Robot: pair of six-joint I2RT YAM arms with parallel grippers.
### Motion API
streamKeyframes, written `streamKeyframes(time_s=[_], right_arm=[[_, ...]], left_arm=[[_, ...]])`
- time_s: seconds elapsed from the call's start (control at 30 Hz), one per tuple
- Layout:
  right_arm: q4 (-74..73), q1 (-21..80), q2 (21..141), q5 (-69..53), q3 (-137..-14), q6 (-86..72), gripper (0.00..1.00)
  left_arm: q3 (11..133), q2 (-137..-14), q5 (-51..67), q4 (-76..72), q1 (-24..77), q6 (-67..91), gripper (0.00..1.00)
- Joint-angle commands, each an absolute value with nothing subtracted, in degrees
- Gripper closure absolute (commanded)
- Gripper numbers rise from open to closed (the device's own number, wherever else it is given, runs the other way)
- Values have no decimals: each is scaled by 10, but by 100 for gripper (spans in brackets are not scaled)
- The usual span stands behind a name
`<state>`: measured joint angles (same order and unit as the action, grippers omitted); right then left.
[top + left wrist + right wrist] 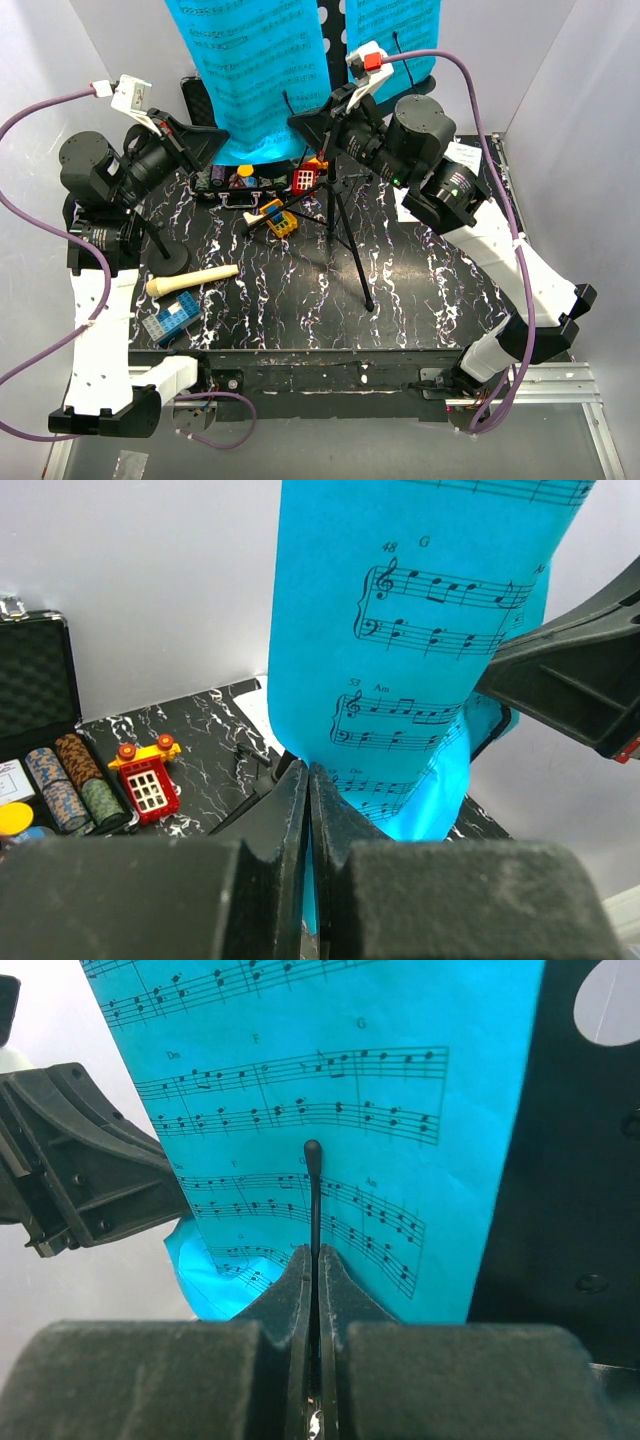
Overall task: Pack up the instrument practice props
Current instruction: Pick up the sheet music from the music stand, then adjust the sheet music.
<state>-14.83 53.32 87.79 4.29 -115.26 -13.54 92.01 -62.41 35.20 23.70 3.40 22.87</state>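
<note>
The black music stand (pixel 345 235) stands on tripod legs at the table's middle, and its desk (pixel 575 1160) carries blue sheet-music pages (pixel 250 70). My left gripper (pixel 222 138) is shut on the lower edge of a blue page (pixel 430 630), which runs between its jaws at the tips (pixel 309 775). My right gripper (pixel 296 122) is shut on the stand's thin black wire page holder (pixel 313 1190) in front of the page (pixel 300 1080). The cream microphone (pixel 190 283) lies at the front left. The small black round-based mic stand (pixel 165 258) stands beside it.
The black case of poker chips (pixel 240 178) lies open at the back, with chips (pixel 75 780) showing. A red toy house (pixel 148 780), yellow blocks (pixel 280 220) and blue blocks (pixel 170 320) lie on the marbled table (pixel 430 300). Grey walls close in on both sides.
</note>
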Motion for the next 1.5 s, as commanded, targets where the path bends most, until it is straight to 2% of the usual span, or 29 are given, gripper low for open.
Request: streamKeyframes(time_s=[0.0,0.3,0.53,0.63,0.73,0.87,0.97,1.1,1.23,1.37,1.47], right_arm=[[-156,531,859,40,-1161,-126,99],[-154,531,842,4,-1136,-118,99],[-156,531,838,-12,-1127,-118,94],[-155,531,838,-16,-1127,-118,91],[-156,531,835,-18,-1127,-118,77],[-160,531,831,-22,-1121,-120,46],[-157,531,820,-21,-1105,-123,32],[-152,531,807,-17,-1080,-123,26],[-154,531,796,-19,-1065,-124,25],[-156,531,772,-18,-1036,-124,24],[-155,531,734,-9,-990,-124,23]], left_arm=[[934,-622,294,261,33,211,100],[935,-623,135,312,33,207,100],[931,-620,20,348,33,209,100],[927,-615,9,351,33,212,100],[924,-613,9,351,33,211,100],[912,-613,-25,358,33,212,100],[896,-611,-54,366,33,214,100],[870,-606,-105,385,33,217,100],[843,-592,-137,397,33,217,100],[805,-570,-125,400,33,213,100],[768,-555,-73,399,33,212,100]])
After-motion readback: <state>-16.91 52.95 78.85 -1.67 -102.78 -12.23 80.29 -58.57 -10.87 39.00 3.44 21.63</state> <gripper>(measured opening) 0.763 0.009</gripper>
